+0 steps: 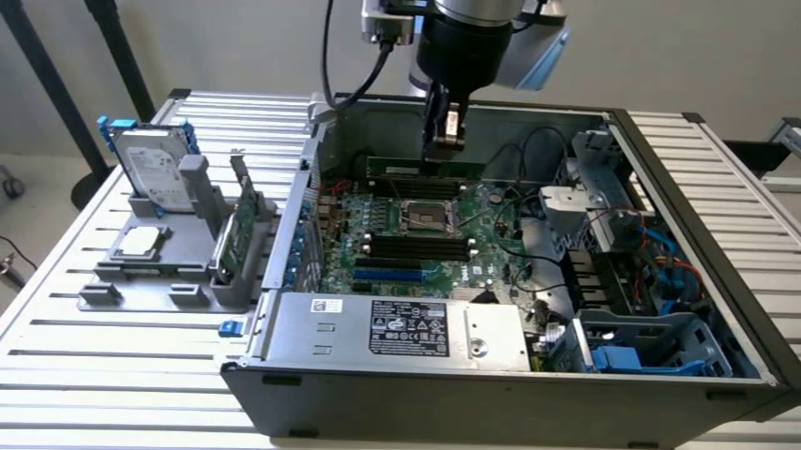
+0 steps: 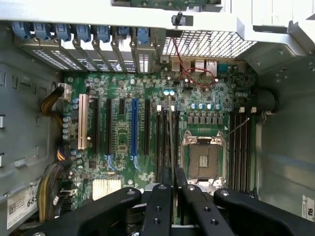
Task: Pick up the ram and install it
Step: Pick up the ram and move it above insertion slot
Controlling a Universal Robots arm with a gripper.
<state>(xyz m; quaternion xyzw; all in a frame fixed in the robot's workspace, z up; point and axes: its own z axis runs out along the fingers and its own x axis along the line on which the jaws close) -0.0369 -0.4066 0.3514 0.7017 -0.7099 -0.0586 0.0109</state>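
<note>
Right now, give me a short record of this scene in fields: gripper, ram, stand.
gripper: shut on the ram, inside the open computer case
ram: held on edge over the motherboard, lined up with long black slots beside the processor socket
stand: grey, outside the case at the exterior view's left, holding a hard drive and an expansion card

The robot arm [image 1: 463,42] reaches straight down from above, wrist vertical, its black gripper [image 1: 445,141] with fingers [image 2: 160,206] drawn close together, pinching the thin ram [image 1: 419,170] by its top edge.
</note>
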